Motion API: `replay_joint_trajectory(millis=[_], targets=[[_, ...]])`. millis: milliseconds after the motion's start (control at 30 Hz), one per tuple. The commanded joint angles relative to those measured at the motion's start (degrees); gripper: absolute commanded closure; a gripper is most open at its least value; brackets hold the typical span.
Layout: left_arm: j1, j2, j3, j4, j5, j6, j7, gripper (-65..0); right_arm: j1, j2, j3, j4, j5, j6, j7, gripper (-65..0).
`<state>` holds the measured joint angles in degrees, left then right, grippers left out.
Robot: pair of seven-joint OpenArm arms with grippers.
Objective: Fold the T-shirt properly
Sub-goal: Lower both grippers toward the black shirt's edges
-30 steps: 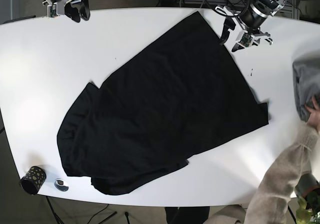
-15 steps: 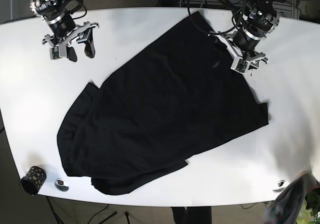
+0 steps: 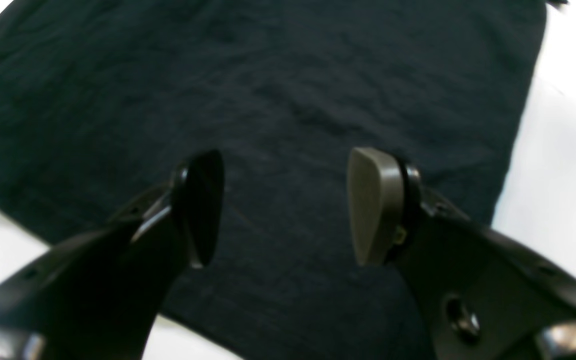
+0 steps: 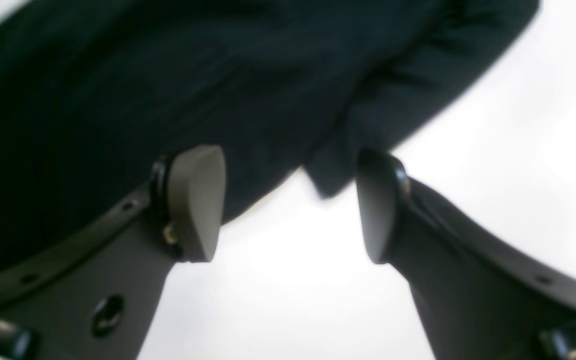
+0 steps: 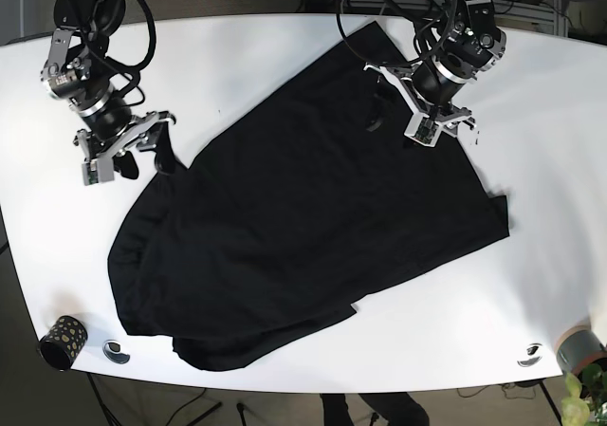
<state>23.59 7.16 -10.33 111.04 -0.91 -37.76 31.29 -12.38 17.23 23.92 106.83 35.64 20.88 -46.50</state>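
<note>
A black T-shirt (image 5: 313,217) lies spread diagonally on the white table (image 5: 237,56). My left gripper (image 5: 377,97) is open above the shirt's upper part, near its far corner. In the left wrist view the left gripper (image 3: 285,205) has its jaws wide apart over the dark cloth (image 3: 288,75), with nothing between them. My right gripper (image 5: 149,163) is open at the shirt's left edge, beside the sleeve. In the right wrist view the right gripper (image 4: 290,200) hangs over bare table just at the sleeve's edge (image 4: 168,75), holding nothing.
A dark patterned cup (image 5: 63,341) and a small round object (image 5: 117,351) sit at the front left corner. Another small round object (image 5: 529,354) and a grey container (image 5: 579,350) sit at the front right, beside a plant (image 5: 583,402).
Both arms have come forward from the back of the table to the shirt: the left onto its upper part, the right to its left edge. The person's arm at the right has left the view.
</note>
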Motion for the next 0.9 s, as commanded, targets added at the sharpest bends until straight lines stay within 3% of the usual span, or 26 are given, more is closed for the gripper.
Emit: replay_joint_trajectory(millis=[0,267,600,867], targets=[[-0.3,0.2,1.0,0.8,-0.8,0.0,-1.3,-36.7,3.2,1.3,1.2,-4.1,2.9,0.52,-0.4,-40.1],[-0.4,0.3,1.3,0.8,-0.9,-0.3,1.1,-36.7,11.5,3.6,2.0,-20.1,6.1,0.52,-0.9,-40.1],[-1.3,0.3,1.3,0.8,-0.9,-0.4,1.9,-36.7,23.1,4.8,2.1,-42.8,5.9,0.52,-0.6,-40.1],[-1.1,0.3,1.3,0.8,-1.0,-0.4,1.9,-36.7,28.2,5.1,1.7,-52.3,5.9,0.52,2.3,-40.1]])
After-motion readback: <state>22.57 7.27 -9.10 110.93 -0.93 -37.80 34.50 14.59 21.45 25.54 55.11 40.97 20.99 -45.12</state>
